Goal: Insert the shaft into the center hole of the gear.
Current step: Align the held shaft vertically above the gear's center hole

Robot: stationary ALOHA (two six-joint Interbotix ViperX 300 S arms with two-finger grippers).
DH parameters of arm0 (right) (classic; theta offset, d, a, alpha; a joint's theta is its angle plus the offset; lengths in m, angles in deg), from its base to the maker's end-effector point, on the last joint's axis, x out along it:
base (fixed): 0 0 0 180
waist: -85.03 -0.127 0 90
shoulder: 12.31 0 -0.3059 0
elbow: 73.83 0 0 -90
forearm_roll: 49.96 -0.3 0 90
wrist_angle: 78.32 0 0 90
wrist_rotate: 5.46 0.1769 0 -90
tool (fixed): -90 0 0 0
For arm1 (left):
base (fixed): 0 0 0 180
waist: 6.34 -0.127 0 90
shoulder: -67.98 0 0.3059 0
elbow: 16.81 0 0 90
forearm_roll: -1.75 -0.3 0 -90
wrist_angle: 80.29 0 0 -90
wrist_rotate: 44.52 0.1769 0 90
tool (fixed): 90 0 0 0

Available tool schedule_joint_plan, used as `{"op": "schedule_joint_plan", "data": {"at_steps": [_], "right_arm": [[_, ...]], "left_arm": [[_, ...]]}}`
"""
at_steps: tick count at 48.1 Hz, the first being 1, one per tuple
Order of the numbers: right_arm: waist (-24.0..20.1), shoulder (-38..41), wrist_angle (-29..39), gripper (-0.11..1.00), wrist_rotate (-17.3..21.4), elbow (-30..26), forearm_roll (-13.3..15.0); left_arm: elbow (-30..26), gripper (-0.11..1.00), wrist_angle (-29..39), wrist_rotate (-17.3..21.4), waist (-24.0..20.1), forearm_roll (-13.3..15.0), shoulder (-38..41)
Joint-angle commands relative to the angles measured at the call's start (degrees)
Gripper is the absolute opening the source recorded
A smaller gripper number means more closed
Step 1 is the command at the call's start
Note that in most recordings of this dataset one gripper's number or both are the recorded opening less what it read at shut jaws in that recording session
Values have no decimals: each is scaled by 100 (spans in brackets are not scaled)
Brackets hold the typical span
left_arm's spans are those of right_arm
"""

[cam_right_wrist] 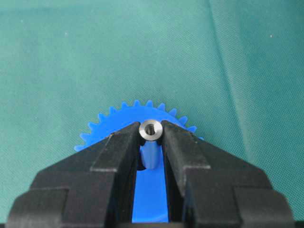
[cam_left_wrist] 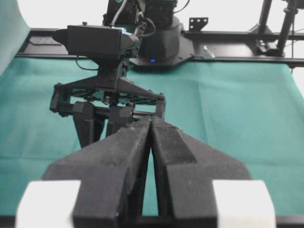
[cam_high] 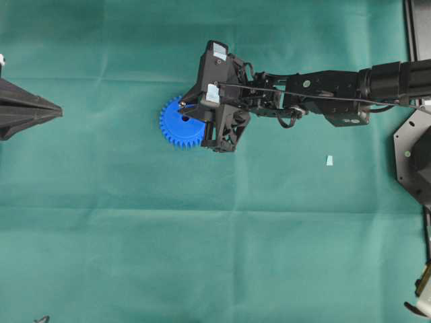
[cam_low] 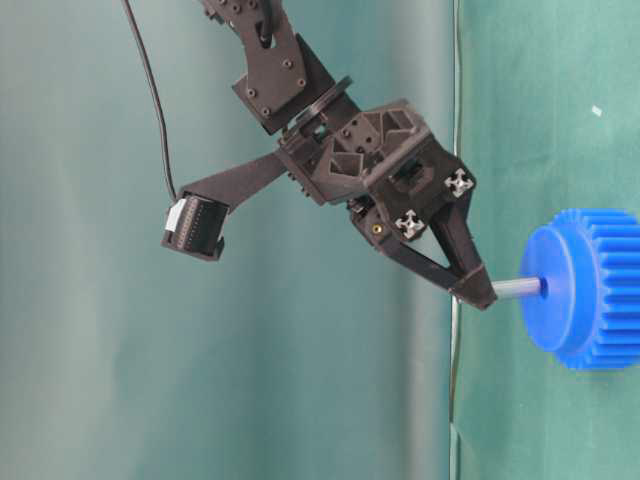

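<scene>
Bright blue gear (cam_high: 176,124), toothed rim, centre frame. Silvery-grey shaft (cam_low: 517,288) with shiny ringed end. Matte black right gripper (cam_right_wrist: 151,134) and left gripper (cam_left_wrist: 151,124). Plain teal-green cloth (cam_high: 202,235). Pale whitish scrap (cam_high: 330,160), right of centre.

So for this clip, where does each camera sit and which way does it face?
Overhead: straight down on the cloth; right pincer over the gear, left pincer at the edge.
Table-level: low, sideways, shaft entering the gear.
Left wrist: along its shut fingers towards the right arm.
Right wrist: down its fingers onto the shaft's end.
All but the left wrist share the gear.
</scene>
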Motion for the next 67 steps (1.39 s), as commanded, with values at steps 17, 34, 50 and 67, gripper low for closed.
{"op": "schedule_joint_plan", "data": {"at_steps": [17, 34, 50, 67], "right_arm": [[-88, -290, 0, 19, 26, -88, -9], [-114, -290, -35, 19, 62, -79, -18], [-114, 70, -281, 19, 97, -79, -9], [-114, 105, -290, 19, 132, -9, -9]], "left_arm": [[-176, 0, -35, 9, -9, -18, 35], [-176, 0, -35, 9, -9, -18, 35], [-176, 0, -26, 9, -9, -18, 35], [-176, 0, -35, 9, -9, -18, 35]]}}
